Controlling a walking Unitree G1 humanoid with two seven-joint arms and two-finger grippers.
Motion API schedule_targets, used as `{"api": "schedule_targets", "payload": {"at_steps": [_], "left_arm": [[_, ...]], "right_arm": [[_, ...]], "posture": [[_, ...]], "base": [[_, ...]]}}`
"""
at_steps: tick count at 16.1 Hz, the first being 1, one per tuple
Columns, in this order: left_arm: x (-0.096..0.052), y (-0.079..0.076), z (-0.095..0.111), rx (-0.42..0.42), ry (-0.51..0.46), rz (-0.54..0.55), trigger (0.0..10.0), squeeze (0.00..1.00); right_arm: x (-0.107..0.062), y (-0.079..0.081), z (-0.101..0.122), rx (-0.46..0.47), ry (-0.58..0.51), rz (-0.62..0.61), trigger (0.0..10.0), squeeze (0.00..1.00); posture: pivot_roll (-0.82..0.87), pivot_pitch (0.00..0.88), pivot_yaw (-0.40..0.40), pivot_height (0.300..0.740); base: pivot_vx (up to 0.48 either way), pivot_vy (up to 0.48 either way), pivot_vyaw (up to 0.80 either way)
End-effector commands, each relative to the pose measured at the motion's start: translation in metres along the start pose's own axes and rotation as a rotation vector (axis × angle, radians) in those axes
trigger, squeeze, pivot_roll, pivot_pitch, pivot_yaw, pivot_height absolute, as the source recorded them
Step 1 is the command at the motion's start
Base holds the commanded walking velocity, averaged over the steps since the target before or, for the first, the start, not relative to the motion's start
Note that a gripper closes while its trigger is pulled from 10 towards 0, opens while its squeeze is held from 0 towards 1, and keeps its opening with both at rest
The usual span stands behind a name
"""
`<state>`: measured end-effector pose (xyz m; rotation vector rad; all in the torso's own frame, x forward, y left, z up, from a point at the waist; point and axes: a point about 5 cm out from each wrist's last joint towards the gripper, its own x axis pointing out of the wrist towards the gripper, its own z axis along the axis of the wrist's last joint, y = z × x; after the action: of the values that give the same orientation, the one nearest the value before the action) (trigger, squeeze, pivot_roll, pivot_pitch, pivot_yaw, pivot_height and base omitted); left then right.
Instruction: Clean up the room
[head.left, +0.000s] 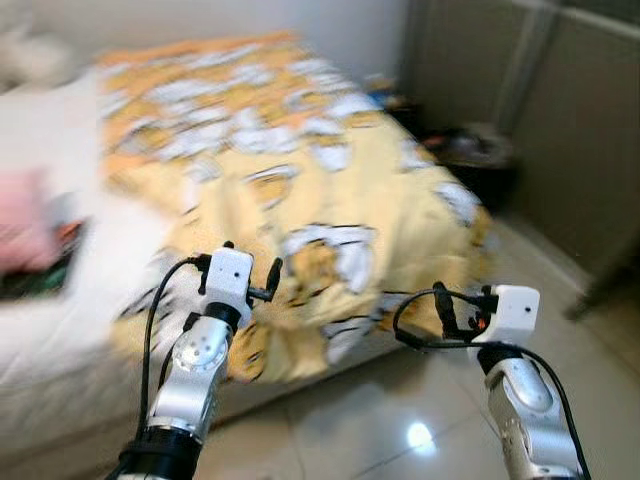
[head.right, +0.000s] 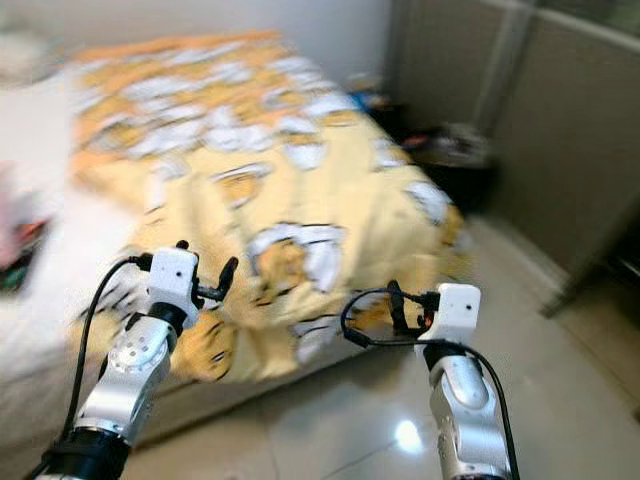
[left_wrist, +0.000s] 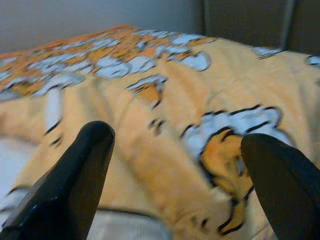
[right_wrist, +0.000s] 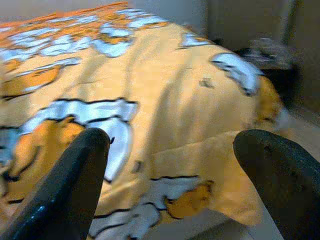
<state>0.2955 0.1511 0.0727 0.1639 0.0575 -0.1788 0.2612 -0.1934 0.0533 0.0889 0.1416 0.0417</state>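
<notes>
Left eye view, blurred: one bed (head.left: 60, 330) with a white sheet, standing against the far wall, its greater part covered by a yellow-orange blanket (head.left: 300, 170) printed with white, orange and black cartoon figures. The blanket lay rumpled, its near edge draped over the foot of the bed and hanging toward the pale glossy tiled floor (head.left: 400, 420). One pink item (head.left: 25, 235), too blurred to identify, rested on the bare sheet at the robot's left, beside a dark object that could not be made out. One dark bin or basket (head.left: 475, 160) holding pale clutter stood on the floor past the bed's far corner, near a grey panelled wall (head.left: 560, 120). Left gripper (left_wrist: 180, 165): raised in front of the blanket's hanging edge, near it but apart from it; jaws spread wide, holding nothing, with the cartoon print showing between the two black fingers (left_wrist: 75, 180) in the left wrist view. Right gripper (right_wrist: 175, 170): raised over the floor just beside the foot corner of the bed, also apart from the cloth; jaws equally wide, holding nothing, the draped corner of the blanket showing between them in the right wrist view. Both silver arms reached forward from the lower edge of the head views, black cables looped at each wrist.
</notes>
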Motion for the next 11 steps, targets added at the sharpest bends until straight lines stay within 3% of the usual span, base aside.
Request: {"api": "schedule_targets", "payload": {"at_steps": [1, 3, 7, 8, 11], "left_arm": [[0.001, 0.002, 0.001, -0.003, -0.004, 0.006, 10.0, 0.00], [0.000, 0.007, 0.000, -0.082, -0.002, 0.050, 10.0, 0.00], [-0.003, 0.020, -0.009, -0.203, 0.036, 0.173, 10.0, 0.00], [-0.004, 0.017, -0.011, -0.182, 0.043, 0.161, 10.0, 0.00], [-0.002, 0.014, -0.011, -0.161, 0.043, 0.151, 10.0, 0.00]], "right_arm": [[0.002, 0.003, 0.001, -0.010, -0.006, 0.018, 10.0, 0.18], [0.004, 0.001, 0.003, 0.000, -0.014, -0.034, 10.0, 0.16], [0.007, -0.005, 0.023, -0.050, -0.103, -0.072, 10.0, 0.23], [0.007, -0.005, 0.023, -0.069, -0.092, -0.051, 10.0, 0.24], [0.008, -0.004, 0.021, -0.093, -0.076, -0.015, 10.0, 0.31]], "posture": [[-0.14, 0.000, 0.023, 0.740], [-0.14, 0.000, 0.021, 0.740], [-0.14, 0.000, -0.010, 0.740], [-0.14, 0.000, -0.019, 0.740], [-0.14, 0.000, -0.028, 0.740]], "base": [[0.000, 0.000, 0.46], [0.000, 0.476, 0.00], [0.000, 0.453, 0.67], [0.000, 0.439, 0.62], [0.000, 0.000, 0.62]]}}
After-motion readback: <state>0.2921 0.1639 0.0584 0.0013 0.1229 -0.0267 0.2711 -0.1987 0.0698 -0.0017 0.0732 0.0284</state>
